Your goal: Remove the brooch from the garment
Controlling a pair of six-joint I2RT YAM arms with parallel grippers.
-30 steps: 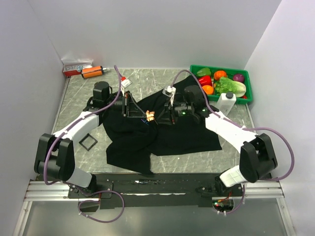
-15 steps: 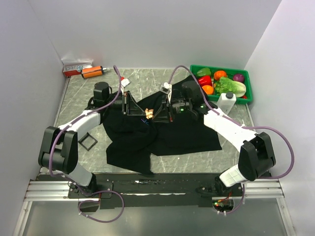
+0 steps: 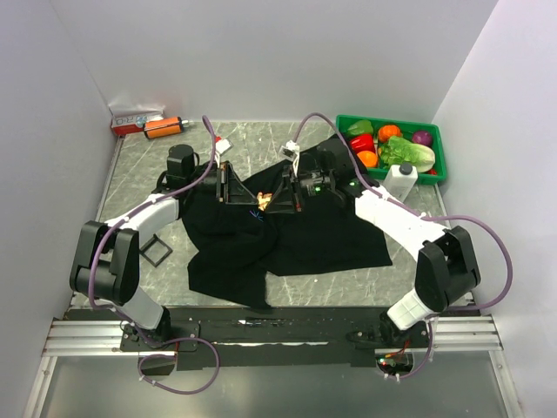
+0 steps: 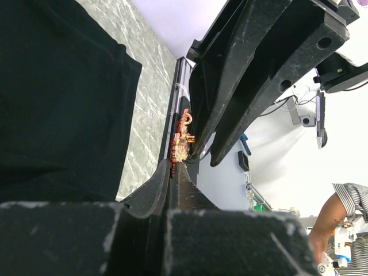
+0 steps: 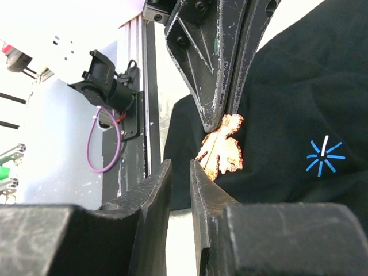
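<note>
The black garment (image 3: 296,244) lies spread over the middle of the table, its blue starburst mark (image 5: 325,155) showing. The brooch (image 4: 182,141), a tiny orange-tan leaf shape, is pinched at the tips of my left gripper (image 4: 175,164), which is shut on it high above the cloth. In the right wrist view the brooch (image 5: 221,146) hangs from the left gripper's fingers (image 5: 213,69). My right gripper (image 5: 181,164) faces it tip to tip, its jaws narrowly open with nothing between them; the brooch sits just beside the right-hand finger. From above, the brooch (image 3: 264,201) shows between the two grippers.
A green bin (image 3: 439,161) of vegetables stands at the back right with a white bottle (image 3: 400,183) in front of it. An orange cylinder with a black cap (image 3: 164,127) and a red-white box (image 3: 135,120) lie at the back left. A black square frame (image 3: 157,252) lies left of the cloth.
My right gripper has moved left, closing in on the brooch and the left gripper's tips. The left gripper has kept its hold and has hardly shifted.
</note>
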